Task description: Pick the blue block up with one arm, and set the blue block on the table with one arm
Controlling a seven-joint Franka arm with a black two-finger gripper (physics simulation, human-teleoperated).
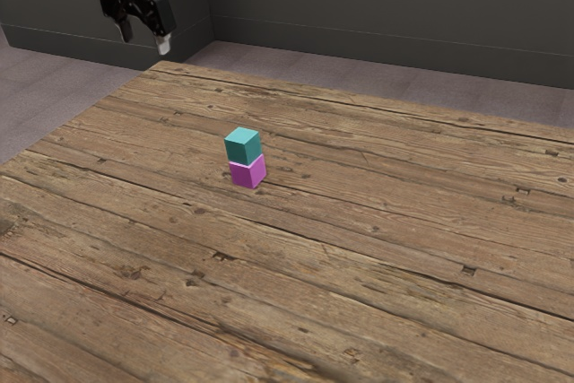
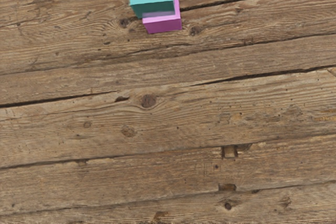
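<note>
The black two-finger gripper [image 1: 144, 39], its fingers spread wide and holding nothing, is raised well apart from the teal-blue cube [image 1: 243, 146], which rests atop a magenta cube [image 1: 248, 172] on the plank tabletop [image 1: 377, 221].

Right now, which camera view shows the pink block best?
The exterior view: there the pink block shows two side faces clearly, with the blue block stacked on it. The wrist view, looking down, shows one side and a thin strip along its edge, the blue block hiding much of the rest.
</note>
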